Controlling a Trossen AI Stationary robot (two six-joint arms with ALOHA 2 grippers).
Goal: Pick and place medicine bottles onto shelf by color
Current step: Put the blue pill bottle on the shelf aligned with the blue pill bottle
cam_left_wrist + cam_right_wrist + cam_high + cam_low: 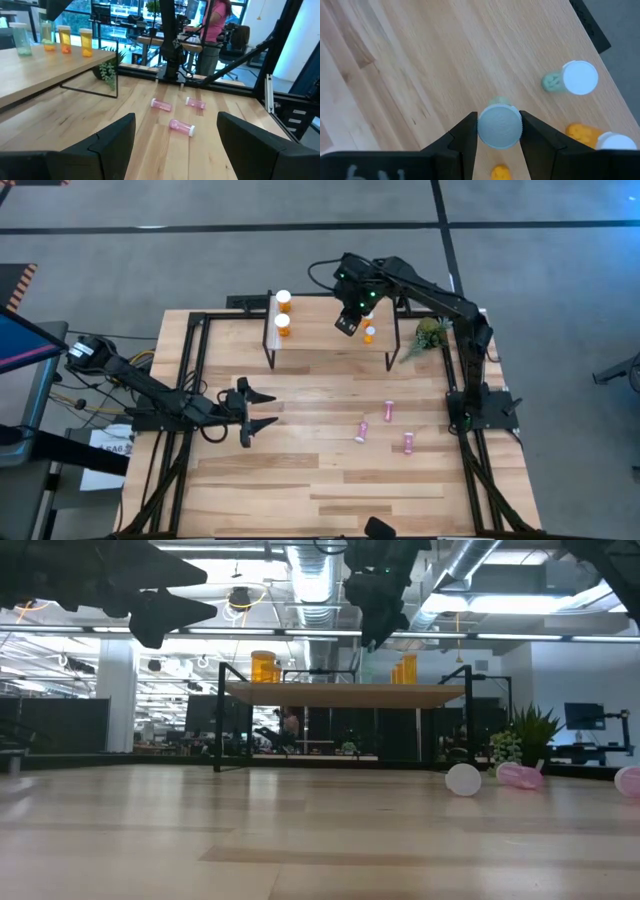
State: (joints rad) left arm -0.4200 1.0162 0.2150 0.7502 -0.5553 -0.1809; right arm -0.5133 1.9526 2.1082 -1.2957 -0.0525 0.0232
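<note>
Toward the left edge of the workbench (pixel 330 500), the left gripper (pixel 262 409) hangs above the bare boards with its fingers (pixel 107 142) spread apart and nothing between them. Its arm reaches in from the left side and points toward the middle of the bench.

Along the far edge stands the shelf (pixel 320 340), a raised light-wood platform on thin black legs. At its left end two large orange bottles (pixel 283 312) stand upright with white caps, one behind the other.

Over the right part of the shelf, the right gripper (pixel 349 321) points straight down, and its fingers (pixel 462 137) are clamped on the white cap of a pale green bottle (pixel 499 125), which stands upright at or just above the shelf top; whether its base touches the wood cannot be told. Just beside it, another pale green bottle (pixel 571 79) stands upright on the shelf, and a small orange bottle (pixel 369 334) stands near the shelf's right end.

Beyond the shelf's right end, a small green plant (pixel 430 333) sits near the far right corner of the workbench.

On the right half of the workbench, well apart from the shelf, three pink bottles (pixel 386 426) lie on their sides, near one another.
</note>
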